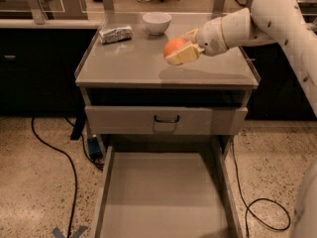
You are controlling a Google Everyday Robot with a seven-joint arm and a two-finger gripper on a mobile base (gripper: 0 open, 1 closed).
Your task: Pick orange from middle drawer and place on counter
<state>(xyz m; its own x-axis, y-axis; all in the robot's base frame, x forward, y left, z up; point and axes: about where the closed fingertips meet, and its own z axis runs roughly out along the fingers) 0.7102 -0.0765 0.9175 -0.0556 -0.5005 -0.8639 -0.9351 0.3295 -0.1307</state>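
Observation:
My gripper [179,47] is shut on the orange [173,46] and holds it a little above the middle of the counter [129,58], with a shadow on the surface below it. The white arm comes in from the upper right. The middle drawer [163,195] stands pulled out at the bottom of the view, its bare grey floor showing.
A white bowl [157,22] stands at the back of the counter and a crinkled silver bag [116,33] lies at the back left. A closed drawer front with a black handle [166,119] is below the counter. Black cables [59,157] lie on the speckled floor on both sides.

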